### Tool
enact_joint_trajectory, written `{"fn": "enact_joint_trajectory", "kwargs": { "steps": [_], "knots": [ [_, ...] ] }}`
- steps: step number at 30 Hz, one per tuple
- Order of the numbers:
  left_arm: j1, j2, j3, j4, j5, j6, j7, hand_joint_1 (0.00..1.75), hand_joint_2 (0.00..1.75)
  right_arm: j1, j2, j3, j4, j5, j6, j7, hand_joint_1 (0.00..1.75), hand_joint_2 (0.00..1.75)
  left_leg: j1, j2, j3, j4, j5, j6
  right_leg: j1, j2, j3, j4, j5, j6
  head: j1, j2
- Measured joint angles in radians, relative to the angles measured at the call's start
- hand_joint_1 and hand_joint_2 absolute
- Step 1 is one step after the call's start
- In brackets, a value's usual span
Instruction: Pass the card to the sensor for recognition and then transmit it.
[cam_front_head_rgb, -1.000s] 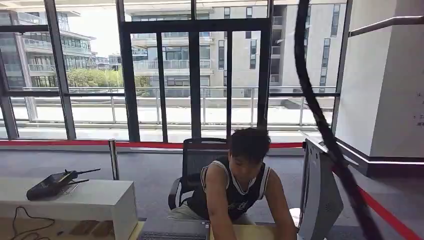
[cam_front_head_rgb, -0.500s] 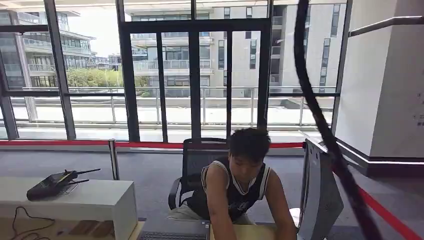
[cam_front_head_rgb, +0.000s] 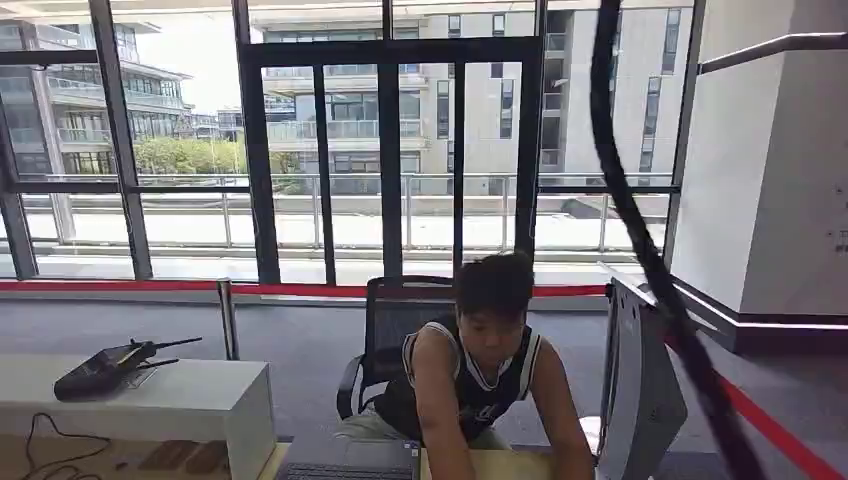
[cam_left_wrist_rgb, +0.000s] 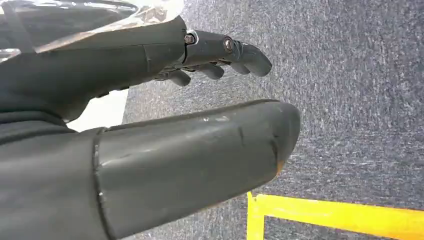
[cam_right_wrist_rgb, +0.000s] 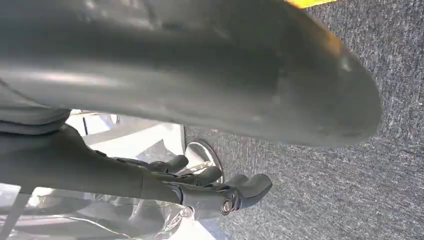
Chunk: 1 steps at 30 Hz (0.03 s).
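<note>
Each robot hand (cam_left_wrist_rgb: 165, 125) (cam_right_wrist_rgb: 200, 100) has a thick grey thumb, darker fingers (cam_left_wrist_rgb: 225, 52) with silver screws, and a clear plastic cover.

Matt grey plastic left hand (cam_left_wrist_rgb: 165, 130) over rough grey carpet floor (cam_left_wrist_rgb: 360, 100); beside it a glossy yellow strip (cam_left_wrist_rgb: 340, 215). Smooth right hand (cam_right_wrist_rgb: 200, 85).

glass wall (cam_front_head_rgb: 330, 150); grey carpet (cam_front_head_rgb: 300, 345), daylight

A person in a dark sleeveless jersey (cam_front_head_rgb: 470, 380) sits low in the frame's centre, a black mesh office chair (cam_front_head_rgb: 390, 320) behind them. At lower left, a black handheld device with an antenna (cam_front_head_rgb: 105, 368) lies on the white worktop (cam_front_head_rgb: 200, 400). A grey upright panel (cam_front_head_rgb: 640, 385) stands at lower right.
</note>
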<state>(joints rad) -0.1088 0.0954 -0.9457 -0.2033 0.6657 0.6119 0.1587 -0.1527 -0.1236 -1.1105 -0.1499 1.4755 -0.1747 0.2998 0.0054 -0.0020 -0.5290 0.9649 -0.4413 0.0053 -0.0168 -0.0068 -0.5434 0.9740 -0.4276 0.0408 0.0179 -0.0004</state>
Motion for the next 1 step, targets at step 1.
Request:
{"fn": "enact_joint_trajectory", "kwargs": {
  "steps": [1],
  "knots": [
    [0.0, 0.0, 0.0, 0.0, 0.0, 0.0, -0.003, 0.0, 0.0, 0.0, 0.0, 0.0, 0.0, 0.0, 0.001, -0.001, 0.0, 0.0, 0.0, 0.0, 0.0, 0.0, 0.0, 0.0, 0.0, 0.0, 0.0, 0.0, 0.0, 0.0, 0.0, 0.0]
  ]
}}
